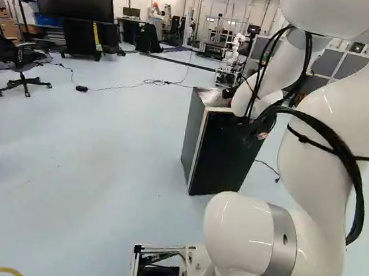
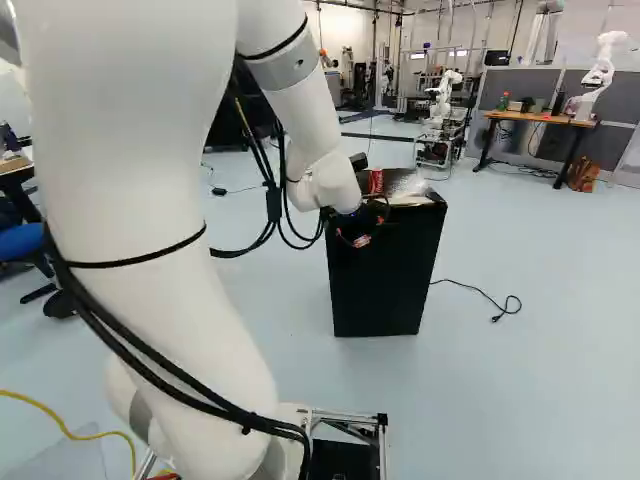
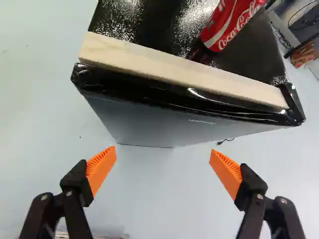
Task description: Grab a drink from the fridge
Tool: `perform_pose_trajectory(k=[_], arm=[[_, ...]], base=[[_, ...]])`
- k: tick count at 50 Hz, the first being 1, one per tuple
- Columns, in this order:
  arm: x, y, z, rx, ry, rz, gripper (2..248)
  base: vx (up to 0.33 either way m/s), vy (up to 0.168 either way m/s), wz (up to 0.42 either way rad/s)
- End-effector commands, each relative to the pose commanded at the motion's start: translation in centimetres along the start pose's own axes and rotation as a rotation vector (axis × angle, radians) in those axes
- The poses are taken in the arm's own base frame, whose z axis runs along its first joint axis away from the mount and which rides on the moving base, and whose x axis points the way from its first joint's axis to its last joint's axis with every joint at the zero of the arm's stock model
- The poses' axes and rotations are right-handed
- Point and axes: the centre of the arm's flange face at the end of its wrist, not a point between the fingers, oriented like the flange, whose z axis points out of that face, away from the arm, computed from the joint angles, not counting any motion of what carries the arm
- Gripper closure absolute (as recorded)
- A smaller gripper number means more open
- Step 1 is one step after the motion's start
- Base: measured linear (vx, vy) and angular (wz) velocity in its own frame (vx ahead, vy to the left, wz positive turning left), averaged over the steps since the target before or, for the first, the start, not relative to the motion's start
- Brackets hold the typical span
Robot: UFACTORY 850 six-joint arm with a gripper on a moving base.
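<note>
On the black fridge (image 2: 385, 280), at one o'clock ahead of the gripper (image 2: 362, 236), a red can (image 3: 227, 30) is seen beyond a wooden edge (image 3: 179, 71); the gripper is released, its orange pads (image 3: 101, 167) spread well apart, and a cable (image 2: 468, 287) is seen at the fridge's four o'clock in the right base view

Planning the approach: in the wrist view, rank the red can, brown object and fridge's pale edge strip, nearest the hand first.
1. Pale strip: along the fridge's near top edge.
2. Red can: on top, behind the strip.
3. Brown object: on the floor, beyond the fridge.
</note>
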Motion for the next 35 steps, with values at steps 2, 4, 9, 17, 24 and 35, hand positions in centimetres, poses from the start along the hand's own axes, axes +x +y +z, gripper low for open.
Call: perform_pose_trajectory(k=[2, 4, 9, 17, 24, 35], arm=[[-0.1, 0.1, -0.2, -0.003, 0.017, 0.005, 3], [-0.3, 0.2, -0.5, -0.007, 0.034, 0.011, 3], [-0.5, 0.5, -1.0, -0.018, 0.079, 0.028, 3], [-0.9, 1.3, -1.7, -0.04, 0.153, 0.058, 3], [-1.0, 2.2, -2.2, -0.063, 0.219, 0.083, 3], [-0.5, 4.0, -2.2, -0.1, 0.326, 0.115, 3]], base=[[0.0, 0.0, 0.0], [0.0, 0.0, 0.0], [0.0, 0.0, 0.0], [0.0, 0.0, 0.0], [0.0, 0.0, 0.0], [0.0, 0.0, 0.0]])
